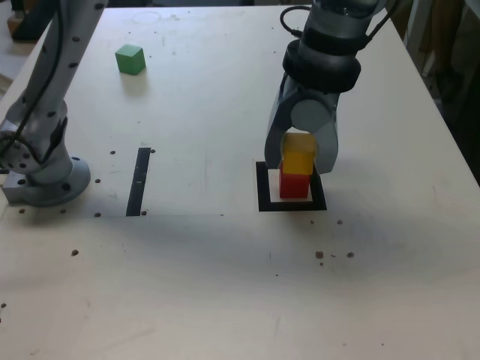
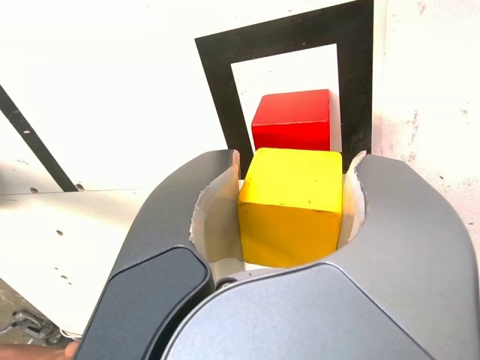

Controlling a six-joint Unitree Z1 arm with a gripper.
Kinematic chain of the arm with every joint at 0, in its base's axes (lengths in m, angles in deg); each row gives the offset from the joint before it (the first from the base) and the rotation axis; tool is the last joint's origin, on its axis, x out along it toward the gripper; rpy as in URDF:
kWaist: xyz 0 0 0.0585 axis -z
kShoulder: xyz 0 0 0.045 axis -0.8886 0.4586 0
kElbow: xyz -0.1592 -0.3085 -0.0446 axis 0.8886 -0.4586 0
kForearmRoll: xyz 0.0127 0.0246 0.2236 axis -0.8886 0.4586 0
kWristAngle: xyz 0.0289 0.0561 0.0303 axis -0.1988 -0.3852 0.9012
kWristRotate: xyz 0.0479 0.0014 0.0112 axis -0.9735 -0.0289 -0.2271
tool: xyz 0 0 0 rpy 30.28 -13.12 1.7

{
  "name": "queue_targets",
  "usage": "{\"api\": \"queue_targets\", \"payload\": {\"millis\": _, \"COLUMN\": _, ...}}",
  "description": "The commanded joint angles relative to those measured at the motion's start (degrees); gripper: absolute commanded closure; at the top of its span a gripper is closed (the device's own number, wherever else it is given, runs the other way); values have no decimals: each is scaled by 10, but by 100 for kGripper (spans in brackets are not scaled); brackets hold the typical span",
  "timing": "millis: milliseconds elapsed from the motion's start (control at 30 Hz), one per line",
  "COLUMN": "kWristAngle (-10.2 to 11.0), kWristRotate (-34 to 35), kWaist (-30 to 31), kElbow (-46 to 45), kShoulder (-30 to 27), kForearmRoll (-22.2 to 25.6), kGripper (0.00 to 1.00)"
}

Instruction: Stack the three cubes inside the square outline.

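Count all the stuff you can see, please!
red cube: 1, red, inside the square
yellow cube: 1, yellow, between the pincer's jaws
green cube: 1, green, far off, exterior view's left
square: 1, black with white middle, around the red cube
strip: 1, black, on the table between arm base and square
table: 1, whitish, under everything
arm base: 1, grey, exterior view's left
pincer: 1, grey, above the square

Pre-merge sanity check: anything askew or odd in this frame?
Nothing spilled or broken. The yellow cube sits between the fingers, lined up with the red cube in the wrist view. Minor: dark specks mark the white tabletop.
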Motion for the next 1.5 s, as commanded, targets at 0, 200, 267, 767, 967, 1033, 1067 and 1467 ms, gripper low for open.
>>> {"api": "queue_targets", "payload": {"millis": 0, "kWristAngle": 0, "kWristRotate": 1, "kWaist": 1, "kElbow": 2, "kShoulder": 3, "kForearmRoll": -1, "kGripper": 75}}
{"api": "queue_targets", "payload": {"millis": 200, "kWristAngle": 0, "kWristRotate": 2, "kWaist": 0, "kElbow": -1, "kShoulder": 4, "kForearmRoll": -2, "kGripper": 75}}
{"api": "queue_targets", "payload": {"millis": 267, "kWristAngle": 0, "kWristRotate": 2, "kWaist": -2, "kElbow": -2, "kShoulder": 4, "kForearmRoll": -2, "kGripper": 75}}
{"api": "queue_targets", "payload": {"millis": 767, "kWristAngle": 2, "kWristRotate": -8, "kWaist": -11, "kElbow": -13, "kShoulder": 8, "kForearmRoll": -14, "kGripper": 11}}
{"api": "queue_targets", "payload": {"millis": 967, "kWristAngle": 3, "kWristRotate": -9, "kWaist": -11, "kElbow": -20, "kShoulder": 5, "kForearmRoll": -16, "kGripper": 1}}
{"api": "queue_targets", "payload": {"millis": 1033, "kWristAngle": 3, "kWristRotate": -9, "kWaist": -11, "kElbow": -23, "kShoulder": 3, "kForearmRoll": -16, "kGripper": 0}}
{"api": "queue_targets", "payload": {"millis": 1067, "kWristAngle": 3, "kWristRotate": -9, "kWaist": -11, "kElbow": -24, "kShoulder": 1, "kForearmRoll": -16, "kGripper": 0}}
{"api": "queue_targets", "payload": {"millis": 1467, "kWristAngle": 40, "kWristRotate": -13, "kWaist": -24, "kElbow": -36, "kShoulder": -63, "kForearmRoll": 13, "kGripper": 0}}
